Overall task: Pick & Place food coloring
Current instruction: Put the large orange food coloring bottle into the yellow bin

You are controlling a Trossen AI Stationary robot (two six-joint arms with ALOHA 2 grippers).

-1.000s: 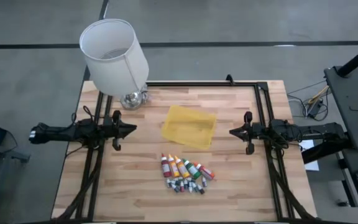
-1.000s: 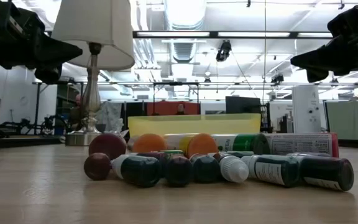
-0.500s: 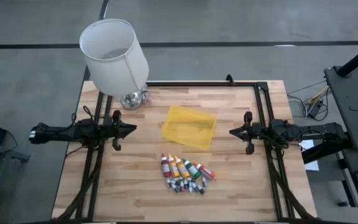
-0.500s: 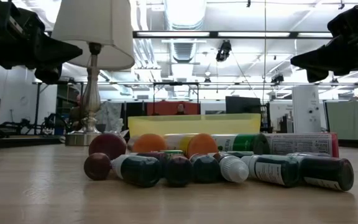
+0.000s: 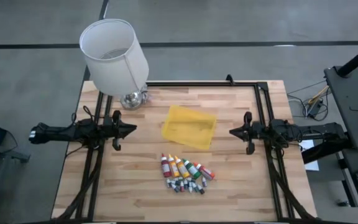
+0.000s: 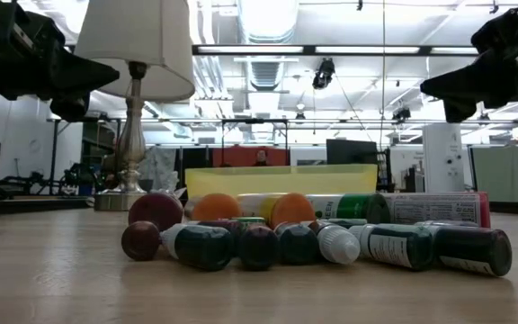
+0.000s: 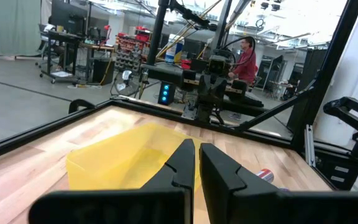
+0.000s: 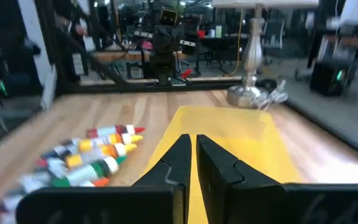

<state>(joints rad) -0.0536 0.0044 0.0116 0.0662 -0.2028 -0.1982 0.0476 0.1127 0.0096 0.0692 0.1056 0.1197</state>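
Where it lies: food coloring (image 5: 185,173) | red-to-green bottles, tiny vials

The counter (image 5: 135,186) is pale wood in butcher-block strips, smooth with a soft sheen. The tray (image 5: 189,127) looks like thin yellow plastic, slightly translucent and matt. The bottles (image 5: 184,169) are glossy plastic with printed paper-like labels, and the small vials (image 6: 241,245) shine dark and smooth. The lamp (image 5: 112,55) has a white cloth-like matt shade on a polished metal base that reflects light. Both arms and each tool (image 7: 194,163) are matt black, seemingly plastic and metal.
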